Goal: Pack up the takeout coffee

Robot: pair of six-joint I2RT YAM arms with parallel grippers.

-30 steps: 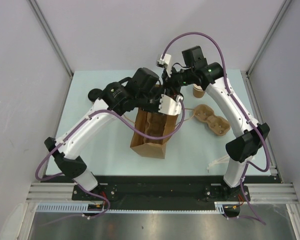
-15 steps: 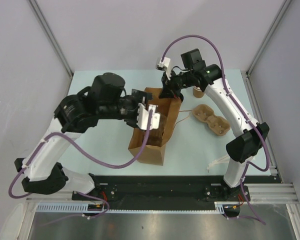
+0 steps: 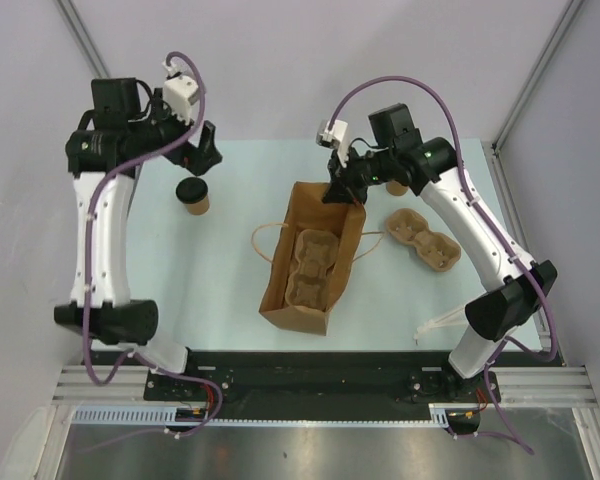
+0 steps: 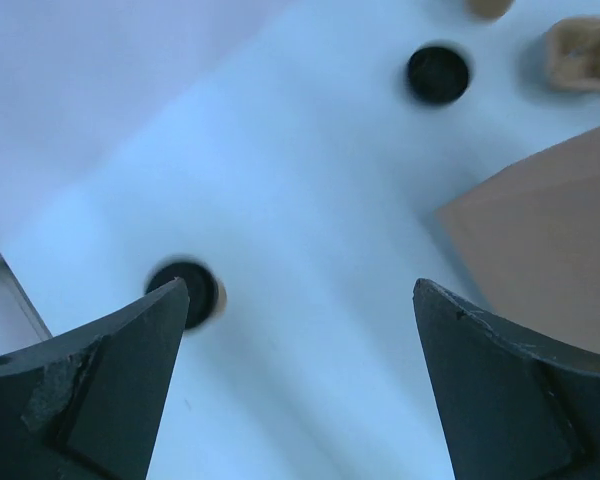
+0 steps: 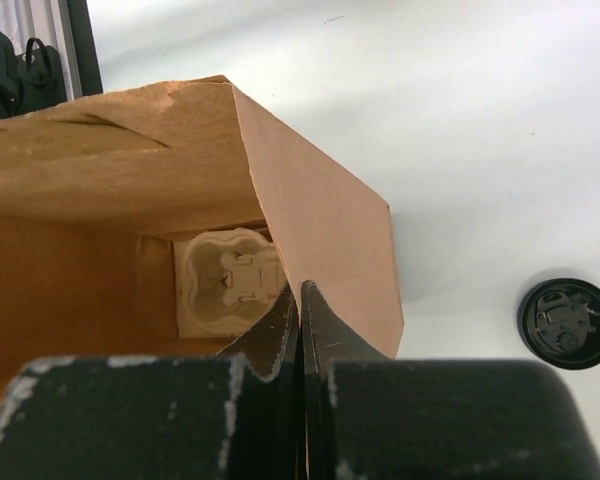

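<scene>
Kraft bag (image 3: 315,200) stands mid-table, cup tray (image 3: 315,265) inside, right gripper (image 3: 338,190) pinched shut on its rim. Left gripper (image 4: 300,290), jaws wide, hovers near the black-topped coffee cup (image 3: 192,197) far left; next, probably lower and grasp.

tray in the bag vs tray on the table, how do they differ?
The tray in the bag sits inside the paper bag; the tray on the table lies in the open, right of it. The bagged one runs near-to-far; the other slants across. Both are brown pulp, two-hole, empty.
</scene>
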